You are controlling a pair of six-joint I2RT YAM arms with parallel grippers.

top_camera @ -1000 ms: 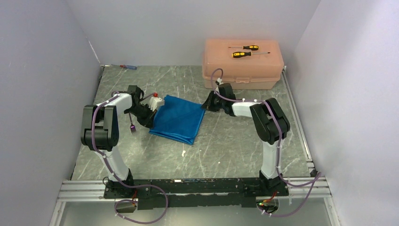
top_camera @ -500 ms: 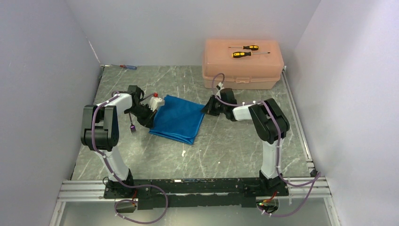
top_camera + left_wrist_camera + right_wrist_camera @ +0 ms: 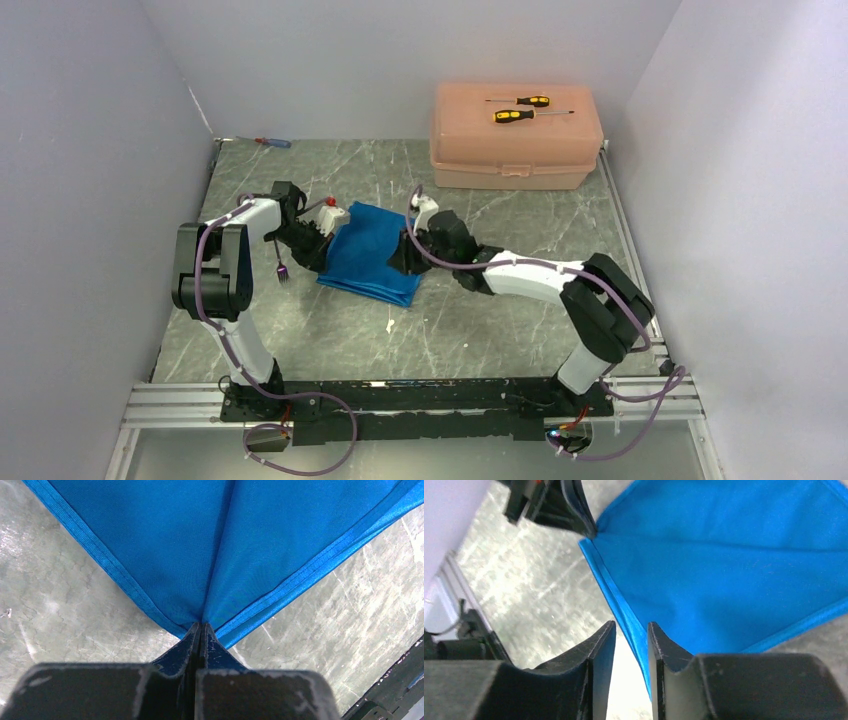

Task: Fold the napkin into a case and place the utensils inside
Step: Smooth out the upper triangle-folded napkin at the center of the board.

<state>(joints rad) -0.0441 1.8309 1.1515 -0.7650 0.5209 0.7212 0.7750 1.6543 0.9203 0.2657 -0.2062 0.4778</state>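
Folding is the step in hand. The napkin (image 3: 372,252) lies on the table (image 3: 480,320) between the two arms as a flat blue panel of doubled cloth, not yet a slim case.

The left gripper (image 3: 201,626) is clamped hard on the napkin's left corner, jaws pressed together, with the fabric fanning out from the pinch.

The right gripper (image 3: 631,626) hovers low over the opposite, near side of the cloth. Its jaws stand a narrow gap apart, bare table shows between them, and it holds nothing. The hem runs just beside one finger; contact cannot be confirmed.

The dark purple fork (image 3: 282,268) lies on the table just left of the left arm's wrist. A small white fleck (image 3: 389,322) lies near the napkin's near corner, apart from the cloth. The fork is not inside.

Judgement: at least one more fold is needed before loading. The next move calls for the right gripper to settle onto the hem, close on all layers together, and carry that edge across while the left gripper anchors its corner.
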